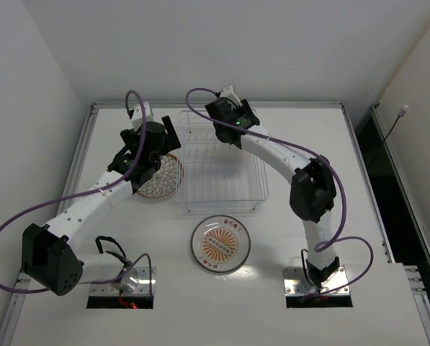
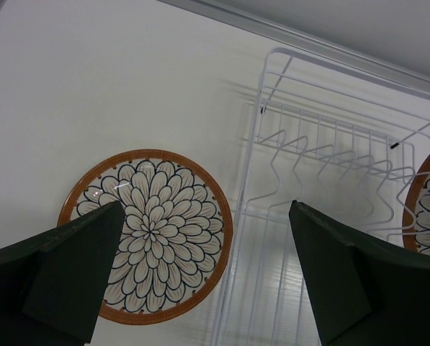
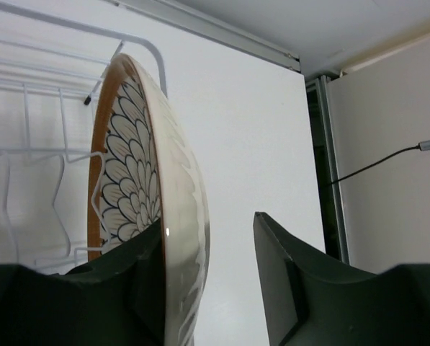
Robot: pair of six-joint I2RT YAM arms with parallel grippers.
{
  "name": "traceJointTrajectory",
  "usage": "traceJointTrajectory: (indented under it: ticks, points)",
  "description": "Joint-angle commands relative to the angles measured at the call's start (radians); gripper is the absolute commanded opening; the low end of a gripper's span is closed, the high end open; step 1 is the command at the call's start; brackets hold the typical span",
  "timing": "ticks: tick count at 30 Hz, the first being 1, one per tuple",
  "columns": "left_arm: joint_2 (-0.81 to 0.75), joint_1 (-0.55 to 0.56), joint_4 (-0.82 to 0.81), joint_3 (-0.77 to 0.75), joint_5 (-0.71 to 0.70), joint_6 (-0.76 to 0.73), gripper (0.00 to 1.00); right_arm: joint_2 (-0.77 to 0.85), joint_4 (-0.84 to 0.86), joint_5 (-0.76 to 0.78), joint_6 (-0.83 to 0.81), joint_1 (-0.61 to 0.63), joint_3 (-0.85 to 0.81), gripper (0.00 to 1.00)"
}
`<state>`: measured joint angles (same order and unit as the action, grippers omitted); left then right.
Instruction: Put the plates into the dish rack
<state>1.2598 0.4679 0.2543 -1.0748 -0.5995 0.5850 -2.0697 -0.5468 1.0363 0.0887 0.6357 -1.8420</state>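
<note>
One brown plate [image 3: 139, 187] stands on edge at the far end of the rack [image 1: 218, 209]. My right claw [image 3: 207, 227] straddles it, jaws partly open, with one finger clear of it. A second brown plate [image 2: 146, 234] lies flat on the counter [image 1: 359, 180] just left of the rack, under my left claw [image 2: 206, 207], which is wide open and empty. The sunburst plate [image 1: 220, 245] lies just in front of the rack.

This looks like a robotics lab. A bare white table [image 1: 308, 130] edged with aluminium rail [image 1: 301, 105] sits boxed in by plain white walls [image 1: 222, 43], and purple cables [image 1: 38, 210] loop from the left arm [image 1: 92, 205] and right arm [image 1: 272, 151] bolted to it.
</note>
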Motion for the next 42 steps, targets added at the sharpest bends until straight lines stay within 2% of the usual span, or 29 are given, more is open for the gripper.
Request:
traceJointTrajectory:
  ticks: [1,6,8,12,15,16,18,20,21,24,27,33,35,36,37,42]
  points:
    - [-0.030,0.000,-0.023,0.001,-0.013,0.015,1.00,-0.010,-0.019,0.016,0.008,-0.011,-0.005,0.35]
    - [-0.030,0.000,-0.023,0.001,-0.013,0.015,1.00,-0.062,-0.056,0.039,-0.001,-0.011,-0.078,0.27]
    - [-0.030,0.000,-0.023,0.001,-0.013,0.015,1.00,-0.063,-0.056,0.039,-0.012,-0.011,-0.101,0.20]
    - [-0.030,0.000,-0.023,0.001,-0.013,0.015,1.00,-0.072,-0.067,0.039,-0.021,-0.021,-0.121,0.14]
    - [-0.030,0.000,-0.023,0.001,-0.013,0.015,1.00,-0.095,-0.090,0.030,-0.021,-0.021,-0.172,0.14]
    - [-0.030,0.000,-0.023,0.001,-0.013,0.015,1.00,-0.095,-0.090,0.030,-0.021,-0.021,-0.181,0.16]
    - [-0.030,0.000,-0.023,0.001,-0.013,0.015,1.00,-0.104,-0.107,0.030,-0.021,-0.030,-0.194,0.35]
    - [-0.030,0.000,-0.023,0.001,-0.013,0.015,1.00,-0.095,-0.107,0.030,-0.021,-0.030,-0.183,0.48]
    - [-0.030,0.000,-0.023,0.001,-0.013,0.015,1.00,-0.083,-0.107,0.039,-0.012,-0.021,-0.166,0.50]
    - [-0.030,0.000,-0.023,0.001,-0.013,0.015,1.00,-0.070,-0.107,0.039,-0.003,-0.021,-0.143,0.51]
    - [-0.030,0.000,-0.023,0.001,-0.013,0.015,1.00,-0.059,-0.107,0.027,0.008,-0.021,-0.143,0.42]
    - [-0.030,0.000,-0.023,0.001,-0.013,0.015,1.00,-0.059,-0.180,0.027,0.080,-0.030,-0.178,0.41]
    - [-0.030,0.000,-0.023,0.001,-0.013,0.015,1.00,-0.049,-0.189,-0.002,0.101,-0.030,-0.178,0.45]
    - [-0.030,0.000,-0.023,0.001,-0.013,0.015,1.00,-0.037,-0.200,-0.002,0.112,-0.021,-0.178,0.54]
    - [-0.030,0.000,-0.023,0.001,-0.003,0.015,1.00,-0.036,-0.200,-0.002,0.112,-0.021,-0.178,0.57]
    - [-0.030,0.000,-0.023,0.001,-0.003,0.015,1.00,-0.026,-0.191,-0.050,0.137,0.018,-0.189,0.62]
